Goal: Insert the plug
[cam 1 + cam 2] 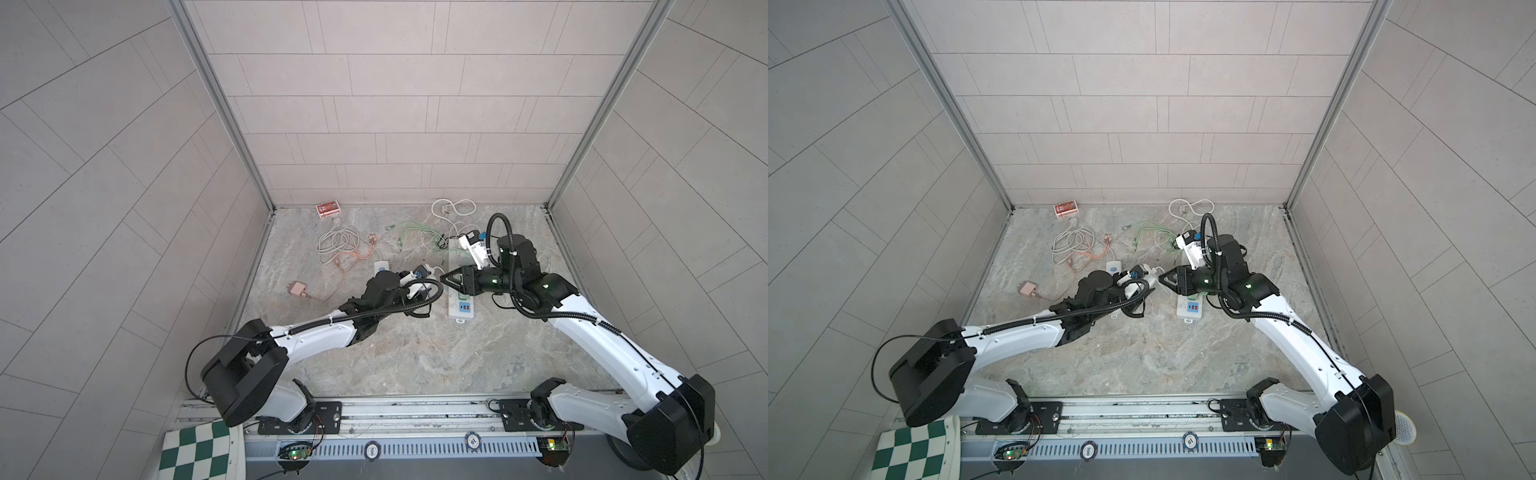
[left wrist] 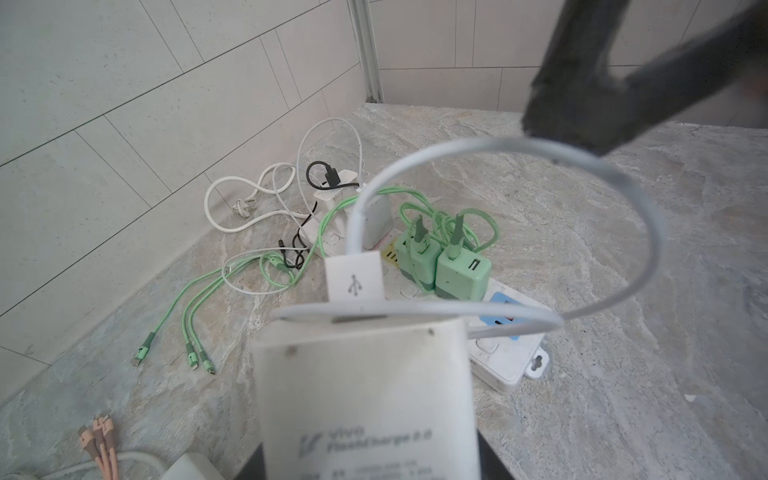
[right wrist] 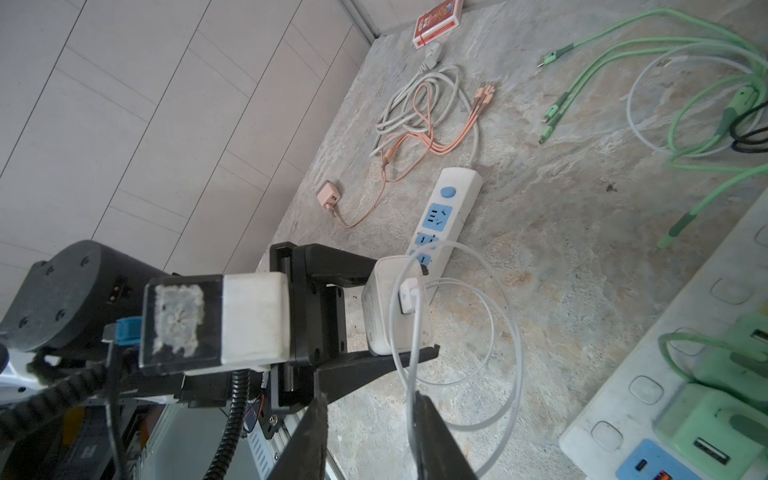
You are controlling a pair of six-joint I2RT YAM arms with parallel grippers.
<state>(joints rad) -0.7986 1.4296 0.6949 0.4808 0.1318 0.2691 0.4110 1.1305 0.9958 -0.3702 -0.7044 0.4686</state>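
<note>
Your left gripper clamps the white square charger; at three o'clock, your right gripper stands slightly parted around its white cable.

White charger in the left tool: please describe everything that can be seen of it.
The white charger is a rounded block of matte, slightly soiled plastic, with grey lettering reading vivo FlashCharge on one broad face. The left tool clamps it between two black fingers, apparently lifted off the table. A white USB plug sits in its end face, and the thin white cable loops away from it. Its prongs cannot be made out.
</note>
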